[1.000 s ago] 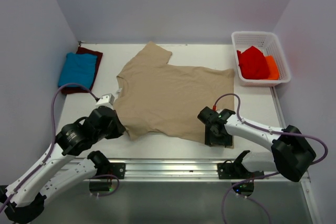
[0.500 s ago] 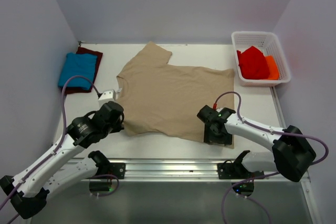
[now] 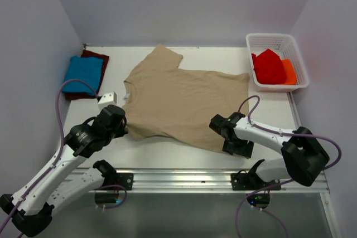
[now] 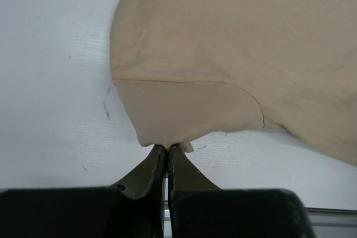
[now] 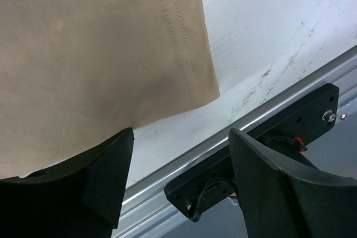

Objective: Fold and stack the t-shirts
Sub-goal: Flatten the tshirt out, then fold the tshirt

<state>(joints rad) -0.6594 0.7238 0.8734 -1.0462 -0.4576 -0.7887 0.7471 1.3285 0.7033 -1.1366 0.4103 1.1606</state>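
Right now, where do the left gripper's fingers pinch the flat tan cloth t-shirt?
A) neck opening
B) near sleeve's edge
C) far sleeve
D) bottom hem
B: the left wrist view shows the left gripper shut on the sleeve edge of the tan t-shirt.

One tan t-shirt (image 3: 184,101) flat mid-table; folded blue t-shirt (image 3: 82,73) atop maroon t-shirt (image 3: 99,57) at far-left corner.

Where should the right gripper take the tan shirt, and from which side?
Probably the tan t-shirt at its near hem corner, coming in low from the table's near edge. That stitched corner lies flat and exposed just ahead of the open right gripper.
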